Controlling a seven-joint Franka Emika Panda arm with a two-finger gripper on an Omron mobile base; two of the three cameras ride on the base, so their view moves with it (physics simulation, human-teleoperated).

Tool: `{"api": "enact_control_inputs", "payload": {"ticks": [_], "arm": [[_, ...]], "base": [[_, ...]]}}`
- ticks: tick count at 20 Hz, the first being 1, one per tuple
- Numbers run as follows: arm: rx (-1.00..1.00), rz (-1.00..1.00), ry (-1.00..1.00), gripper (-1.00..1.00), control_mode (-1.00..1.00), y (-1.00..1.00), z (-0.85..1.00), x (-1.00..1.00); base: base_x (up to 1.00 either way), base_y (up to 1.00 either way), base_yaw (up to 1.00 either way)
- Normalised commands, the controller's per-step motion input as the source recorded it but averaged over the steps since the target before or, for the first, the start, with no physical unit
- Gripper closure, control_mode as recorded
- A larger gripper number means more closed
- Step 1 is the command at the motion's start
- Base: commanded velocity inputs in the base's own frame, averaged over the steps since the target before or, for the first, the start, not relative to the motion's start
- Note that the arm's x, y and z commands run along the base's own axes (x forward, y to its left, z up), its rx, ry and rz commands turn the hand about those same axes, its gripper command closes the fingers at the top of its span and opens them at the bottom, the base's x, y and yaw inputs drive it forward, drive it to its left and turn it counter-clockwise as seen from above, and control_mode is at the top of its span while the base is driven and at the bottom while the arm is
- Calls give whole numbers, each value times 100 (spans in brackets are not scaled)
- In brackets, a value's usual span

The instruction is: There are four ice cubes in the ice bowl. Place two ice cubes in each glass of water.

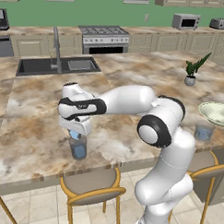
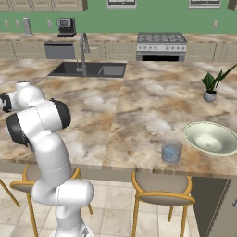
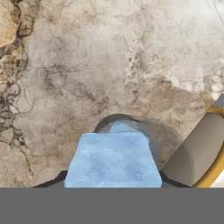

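My gripper (image 1: 76, 132) is shut on a light-blue ice cube (image 3: 113, 159), which hangs just above the left glass of water (image 1: 78, 148) near the counter's front edge. In the hand view the cube sits between my dark fingertips (image 3: 168, 178), over the glass's round rim (image 3: 144, 127); a pale blue patch shows inside the glass. The second glass of water (image 2: 171, 152) stands far to the right, beside the wide cream ice bowl (image 2: 221, 147). In the left base view that glass (image 1: 204, 131) and the bowl (image 1: 223, 119) are at the right edge.
A small potted plant (image 2: 210, 92) stands behind the bowl. The sink (image 1: 58, 65) with its tall tap lies at the back of the counter. Bar stools (image 1: 90, 184) line the counter's front edge below the glasses.
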Motion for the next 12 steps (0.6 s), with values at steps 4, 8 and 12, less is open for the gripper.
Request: {"api": "enact_control_inputs", "payload": {"ticks": [4,8,12], "arm": [[0,-5,0,100,-100,0,0,-18],[0,-6,0,100,-100,0,0,-18],[0,-8,0,100,-100,-15,0,-6]], "base": [[0,0,0],[0,0,0],[0,0,0]]}}
